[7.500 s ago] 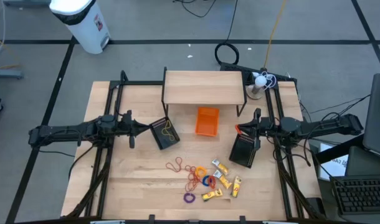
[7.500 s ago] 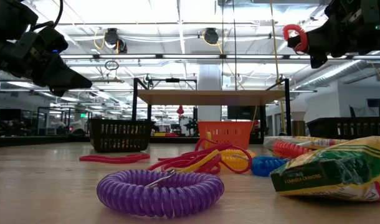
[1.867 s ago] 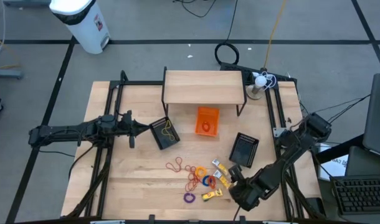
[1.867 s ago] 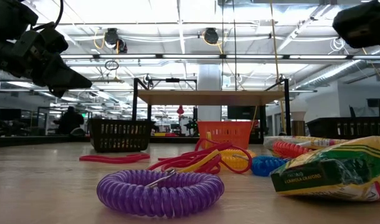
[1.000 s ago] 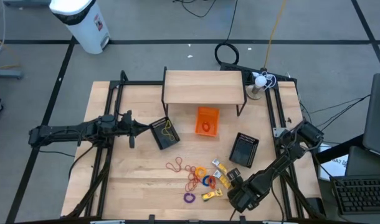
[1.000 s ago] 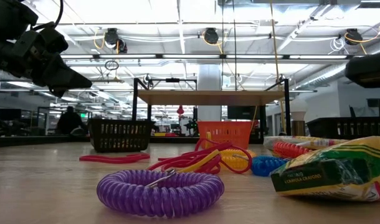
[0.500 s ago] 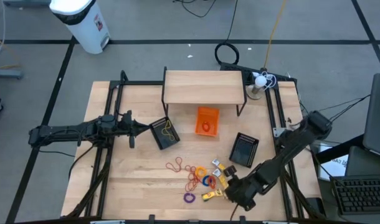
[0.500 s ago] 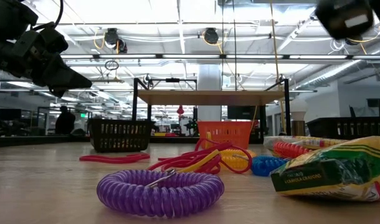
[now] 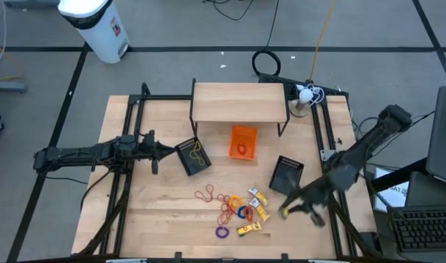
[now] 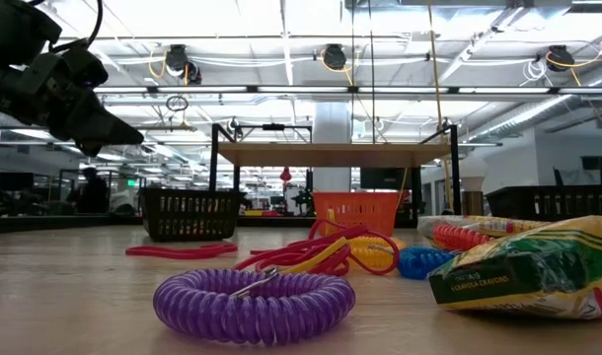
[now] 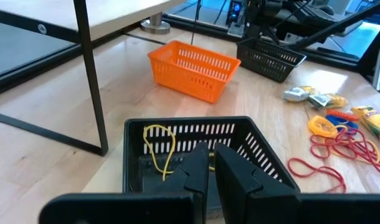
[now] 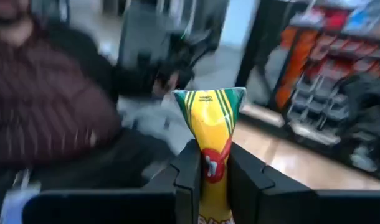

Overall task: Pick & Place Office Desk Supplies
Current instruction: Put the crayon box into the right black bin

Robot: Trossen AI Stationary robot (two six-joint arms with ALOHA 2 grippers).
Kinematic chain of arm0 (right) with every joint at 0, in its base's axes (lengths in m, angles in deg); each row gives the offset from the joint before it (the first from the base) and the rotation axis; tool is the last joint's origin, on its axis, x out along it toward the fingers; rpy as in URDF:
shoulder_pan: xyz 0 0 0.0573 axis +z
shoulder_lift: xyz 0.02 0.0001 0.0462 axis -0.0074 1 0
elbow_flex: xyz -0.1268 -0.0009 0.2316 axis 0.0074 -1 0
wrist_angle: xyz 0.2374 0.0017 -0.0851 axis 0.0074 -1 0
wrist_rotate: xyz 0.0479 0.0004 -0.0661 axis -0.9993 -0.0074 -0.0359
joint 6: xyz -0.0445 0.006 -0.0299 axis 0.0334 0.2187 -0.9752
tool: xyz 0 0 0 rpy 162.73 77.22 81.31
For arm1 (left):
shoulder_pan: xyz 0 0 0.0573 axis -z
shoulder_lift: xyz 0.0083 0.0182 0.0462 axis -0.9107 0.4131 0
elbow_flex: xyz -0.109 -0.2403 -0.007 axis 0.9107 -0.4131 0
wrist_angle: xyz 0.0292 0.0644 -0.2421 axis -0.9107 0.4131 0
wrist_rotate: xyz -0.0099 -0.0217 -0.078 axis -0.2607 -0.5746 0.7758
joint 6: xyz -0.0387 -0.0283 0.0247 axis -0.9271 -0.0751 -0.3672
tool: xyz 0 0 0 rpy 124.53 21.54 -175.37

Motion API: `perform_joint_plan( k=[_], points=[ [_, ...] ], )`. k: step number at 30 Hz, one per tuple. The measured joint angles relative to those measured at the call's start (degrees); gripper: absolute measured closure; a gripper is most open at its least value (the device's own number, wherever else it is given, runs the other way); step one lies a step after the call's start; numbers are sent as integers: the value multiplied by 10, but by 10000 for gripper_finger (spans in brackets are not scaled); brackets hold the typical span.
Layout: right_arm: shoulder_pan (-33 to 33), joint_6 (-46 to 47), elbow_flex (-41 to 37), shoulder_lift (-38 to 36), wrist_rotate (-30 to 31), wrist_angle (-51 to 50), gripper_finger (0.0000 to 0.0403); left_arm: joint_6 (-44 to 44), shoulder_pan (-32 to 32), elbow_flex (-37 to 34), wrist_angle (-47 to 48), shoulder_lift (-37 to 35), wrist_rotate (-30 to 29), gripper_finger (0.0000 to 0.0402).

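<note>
The supplies lie near the table's near edge: orange-red rubber bands (image 9: 224, 207), a blue ring (image 9: 245, 212), a purple coil ring (image 9: 221, 232) (image 10: 254, 304) and yellow crayon packs (image 9: 261, 210) (image 10: 528, 266). My right gripper (image 9: 285, 212) hovers just right of the pile, shut on one yellow-and-green crayon pack (image 12: 209, 124). My left gripper (image 9: 155, 150) (image 11: 210, 167) waits shut above the left black basket (image 9: 194, 155), which holds a yellow rubber band (image 11: 157, 146). A red ring lies in the orange basket (image 9: 243, 141). My right gripper pinches the crayon pack between its two fingers (image 12: 185, 169) by its lower part (image 12: 210, 171). The pack's green-striped top end (image 12: 209, 98) sticks out past the fingertips. The pack is lifted clear of the table.
A second black basket (image 9: 286, 175) sits on the table right of the pile, close to the right gripper. A wooden shelf (image 9: 240, 101) on black legs stands behind the orange basket. A person in dark red clothing (image 12: 47, 112) shows beyond the table in the right wrist view.
My right gripper has risen from the right end of the pile and swung toward the table's right and far side, carrying one yellow crayon pack off the table. The arm's elbow has moved out to the right. The other supplies stay where they were.
</note>
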Motion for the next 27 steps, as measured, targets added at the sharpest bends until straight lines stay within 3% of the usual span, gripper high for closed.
perform_joint_plan(
  k=[5, 14, 20, 27],
  points=[
    [-19, 14, -78, -145, 110, -18, 364, 0, 0, 0, 0, 0, 0, 376],
    [-35, 7, -197, -350, 121, -63, 362, 1, 0, 0, 0, 0, 3, 376],
    [-36, 12, -239, -421, 120, -71, 362, 1, 0, 0, 0, 0, 3, 376],
    [-36, 18, -255, -437, 122, -81, 361, 1, 0, 0, 0, 0, 3, 376]
  ],
)
